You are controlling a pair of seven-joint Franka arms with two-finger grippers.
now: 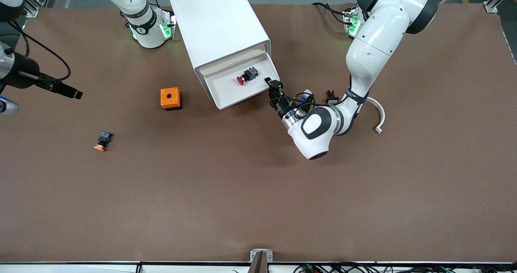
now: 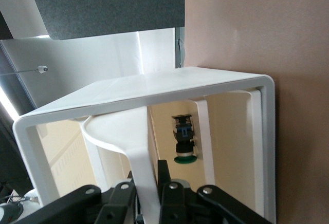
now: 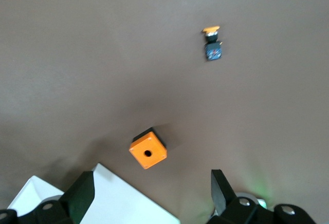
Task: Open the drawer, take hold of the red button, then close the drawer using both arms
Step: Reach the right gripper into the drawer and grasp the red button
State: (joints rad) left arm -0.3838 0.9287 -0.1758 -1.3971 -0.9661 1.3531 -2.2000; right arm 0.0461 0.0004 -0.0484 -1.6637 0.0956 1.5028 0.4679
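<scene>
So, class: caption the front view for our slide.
Left gripper shut on the open drawer's handle, red button inside.

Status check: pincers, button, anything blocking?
Left pincer shut on drawer handle. Right pincer open, waiting above bare table. Button in open drawer, unobstructed.

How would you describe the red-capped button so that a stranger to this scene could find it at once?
Find the white cabinet on the table; its drawer stands pulled out. The button lies on its side inside that drawer. Its cap is red, while the other button, out on the bare table near the orange cube, has an orange one.
</scene>
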